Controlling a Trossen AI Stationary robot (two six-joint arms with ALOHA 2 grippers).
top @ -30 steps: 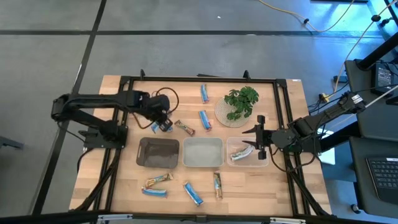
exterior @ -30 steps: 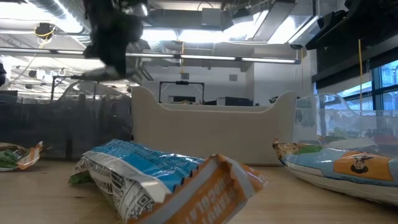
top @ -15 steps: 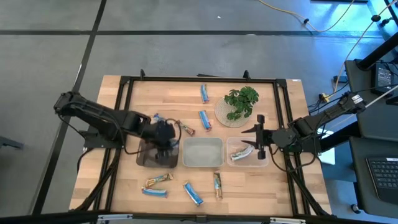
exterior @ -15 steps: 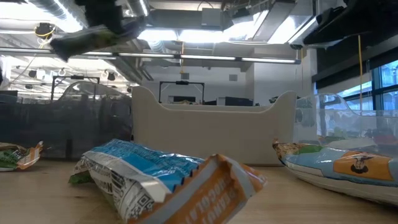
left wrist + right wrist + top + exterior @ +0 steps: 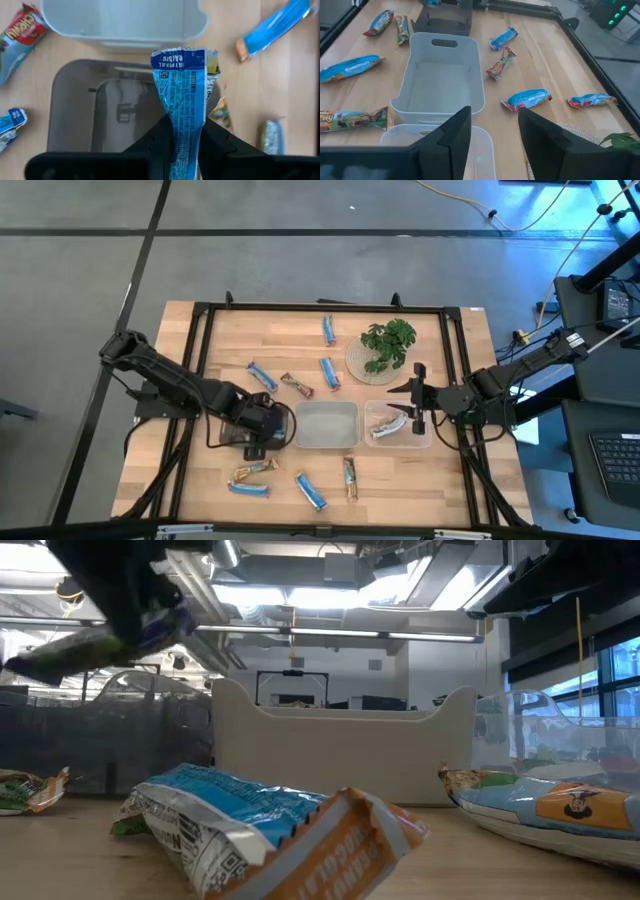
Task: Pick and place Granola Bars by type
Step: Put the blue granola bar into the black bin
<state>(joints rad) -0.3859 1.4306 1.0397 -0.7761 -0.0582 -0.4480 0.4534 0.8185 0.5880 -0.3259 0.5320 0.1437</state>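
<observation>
My left gripper (image 5: 264, 428) is shut on a blue granola bar (image 5: 183, 85) above the dark grey tray (image 5: 236, 432) at the left of the row; the low view shows it blurred (image 5: 110, 615). My right gripper (image 5: 414, 408) waits open over the clear tray (image 5: 425, 438), where a silvery-green bar (image 5: 388, 425) lies. The white tray (image 5: 325, 425) stands between them. Blue bars (image 5: 262, 376) (image 5: 328, 330) (image 5: 329, 372) and a brown one (image 5: 297, 386) lie flat on the far half. Several more bars (image 5: 253, 471) (image 5: 311, 490) (image 5: 349, 477) lie near the front edge. My left gripper pinches the blue bar between its two fingers near the middle of the wrapper (image 5: 183, 131), coming from above. Part of the bar juts out past the fingertips, its crimped free end (image 5: 181, 57) forward. It is lifted clear, over the dark grey tray (image 5: 75, 110).
A leafy plant on a round plate (image 5: 385, 348) stands at the far right. A black frame (image 5: 320, 308) rims the table. In the low view a blue bar (image 5: 230, 815) lies close to the camera, with the white tray (image 5: 340, 745) behind it.
My left gripper has carried the blue bar from the far-left bars toward the near edge and now hangs over the dark grey tray. One blue bar stays on the table where the gripper was. My right arm has kept still.
</observation>
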